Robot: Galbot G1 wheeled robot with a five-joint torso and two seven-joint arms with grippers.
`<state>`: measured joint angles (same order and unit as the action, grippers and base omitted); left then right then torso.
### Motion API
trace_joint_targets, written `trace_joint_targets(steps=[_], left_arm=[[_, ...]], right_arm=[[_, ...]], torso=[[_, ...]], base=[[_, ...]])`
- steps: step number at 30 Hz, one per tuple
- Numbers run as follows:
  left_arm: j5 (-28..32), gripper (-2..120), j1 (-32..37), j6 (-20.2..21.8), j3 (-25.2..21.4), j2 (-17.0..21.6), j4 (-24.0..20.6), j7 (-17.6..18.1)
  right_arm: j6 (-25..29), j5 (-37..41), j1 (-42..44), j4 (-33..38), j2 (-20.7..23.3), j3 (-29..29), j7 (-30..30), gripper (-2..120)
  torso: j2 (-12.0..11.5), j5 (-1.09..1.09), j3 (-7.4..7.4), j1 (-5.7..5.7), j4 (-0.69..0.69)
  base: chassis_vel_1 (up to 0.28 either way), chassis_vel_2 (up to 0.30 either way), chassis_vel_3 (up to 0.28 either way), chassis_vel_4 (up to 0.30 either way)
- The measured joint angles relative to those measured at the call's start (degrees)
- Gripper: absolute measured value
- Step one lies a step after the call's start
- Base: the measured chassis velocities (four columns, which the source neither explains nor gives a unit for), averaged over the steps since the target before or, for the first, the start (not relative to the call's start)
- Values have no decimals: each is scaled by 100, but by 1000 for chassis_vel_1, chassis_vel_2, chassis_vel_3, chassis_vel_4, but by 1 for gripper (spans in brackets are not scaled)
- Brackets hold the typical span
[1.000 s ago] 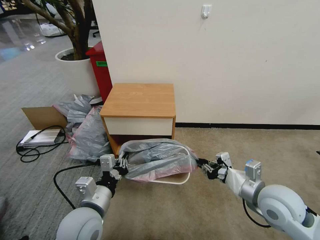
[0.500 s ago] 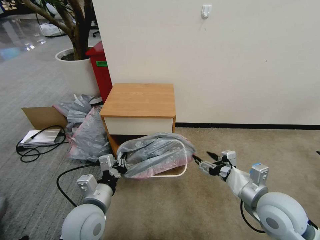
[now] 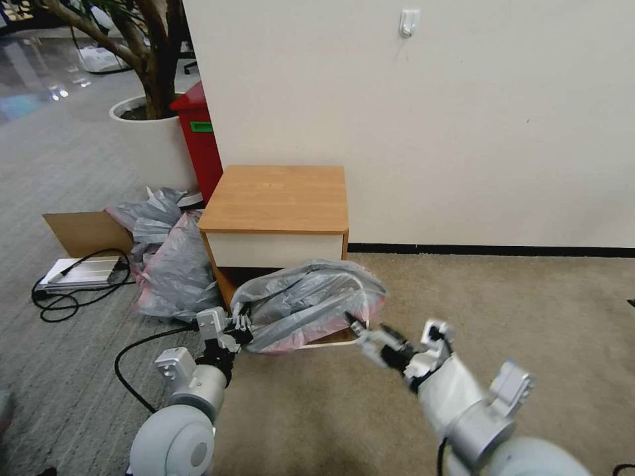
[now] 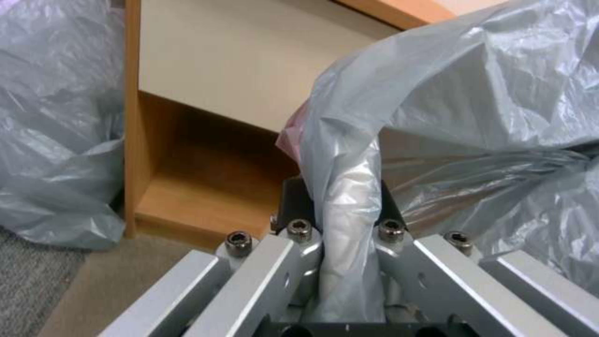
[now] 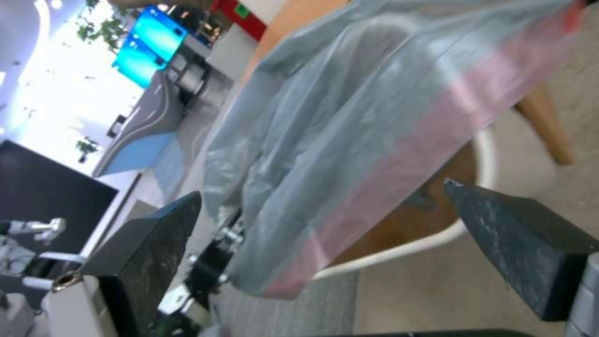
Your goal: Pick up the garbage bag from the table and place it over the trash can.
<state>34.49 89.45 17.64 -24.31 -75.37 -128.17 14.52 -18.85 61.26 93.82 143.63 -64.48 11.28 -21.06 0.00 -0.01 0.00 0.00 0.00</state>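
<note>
- Nightstand first: the small wooden table point(image 3: 278, 197) with its orange-brown top and white drawer front stands against the wall, and you see its lower shelf only in part behind the plastic.
- Most of the small cream-white rectangular trash can point(image 3: 331, 343) is hidden from you; just a strip of its rolled rim shows on the carpet in front of the table.
- Your thin translucent grey garbage bag with the pink-red rim point(image 3: 307, 305) lies draped over that can, bulging upward, its left end running into the left gripper.
- Your left gripper point(image 3: 242, 328) is clamped on a bunched fold of the bag point(image 4: 349, 206); the fingertips themselves are buried in plastic.
- Your right gripper point(image 3: 362, 329) holds nothing, its fingers point(image 5: 149, 243) spread wide, just beside the bag's pink edge at the near right side; whether a fingertip touches it you cannot tell.
</note>
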Motion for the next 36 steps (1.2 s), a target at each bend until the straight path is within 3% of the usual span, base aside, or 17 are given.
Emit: trace_joint_targets(steps=[8, 26, 36], left_arm=[[-288, 3, 51, -391, 73, 29, -53, -93], [-700, 3, 299, -644, 163, -12, -51, -171], [-750, 3, 474, -695, 191, -68, -204, -206]], right_arm=[[-109, -399, -355, -442, -122, -361, 44, 99], [-133, -630, -577, -807, -220, -526, 111, 99], [352, -559, -745, -1220, -380, -548, 500, 99]], torso=[[0, 1, 0, 0, 0], [0, 1, 0, 0, 0], [0, 1, 0, 0, 0]], base=[[0, 0, 0, 0], [0, 0, 0, 0], [0, 0, 0, 0]])
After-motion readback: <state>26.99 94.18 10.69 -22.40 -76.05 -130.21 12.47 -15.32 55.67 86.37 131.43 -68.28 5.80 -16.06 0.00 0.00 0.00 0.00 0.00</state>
